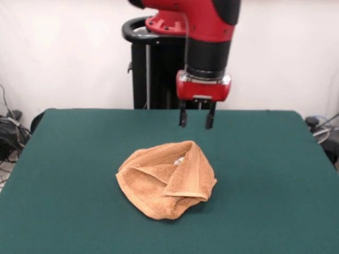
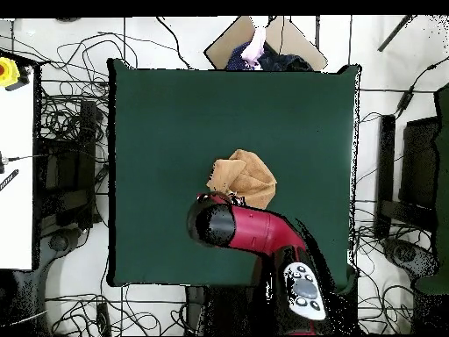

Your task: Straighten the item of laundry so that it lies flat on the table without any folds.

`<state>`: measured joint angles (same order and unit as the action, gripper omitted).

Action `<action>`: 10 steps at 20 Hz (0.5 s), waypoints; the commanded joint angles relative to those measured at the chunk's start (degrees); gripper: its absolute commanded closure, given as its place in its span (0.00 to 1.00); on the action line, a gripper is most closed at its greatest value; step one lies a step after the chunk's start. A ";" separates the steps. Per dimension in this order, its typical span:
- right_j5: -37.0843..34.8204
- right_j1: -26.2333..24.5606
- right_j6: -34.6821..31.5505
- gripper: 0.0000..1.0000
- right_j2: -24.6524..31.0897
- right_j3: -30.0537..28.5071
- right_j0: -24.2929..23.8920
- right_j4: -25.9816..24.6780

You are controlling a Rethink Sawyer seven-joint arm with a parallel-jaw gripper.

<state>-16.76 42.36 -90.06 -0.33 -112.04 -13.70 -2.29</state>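
Note:
The orange-tan terry towel (image 1: 167, 180) lies crumpled near the middle of the dark green table (image 1: 63, 174), with a flap folded over its right part and a bit of white tag showing near its top. My gripper (image 1: 196, 120) hangs open and empty above the table, a little behind the towel and clear of it. In the overhead view the towel (image 2: 245, 175) shows just beyond the red arm, which hides the gripper and the towel's near edge. The table (image 2: 175, 123) spreads wide around it.
The robot's black pedestal (image 1: 151, 69) stands at the table's far side. Cables and equipment (image 2: 61, 175) lie on the floor around the table. Some loose cloths and a cardboard box (image 2: 263, 44) show at the table's edge opposite the robot.

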 commanded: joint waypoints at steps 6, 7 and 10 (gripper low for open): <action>-7.29 -0.98 -3.99 0.00 3.86 6.50 -0.55 -1.00; -6.76 -1.20 -4.20 0.00 3.79 6.50 -0.30 -1.16; -5.95 -1.83 -4.92 0.00 3.79 6.38 0.11 -1.08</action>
<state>-18.25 41.73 -90.06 -0.31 -108.69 -14.60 -2.58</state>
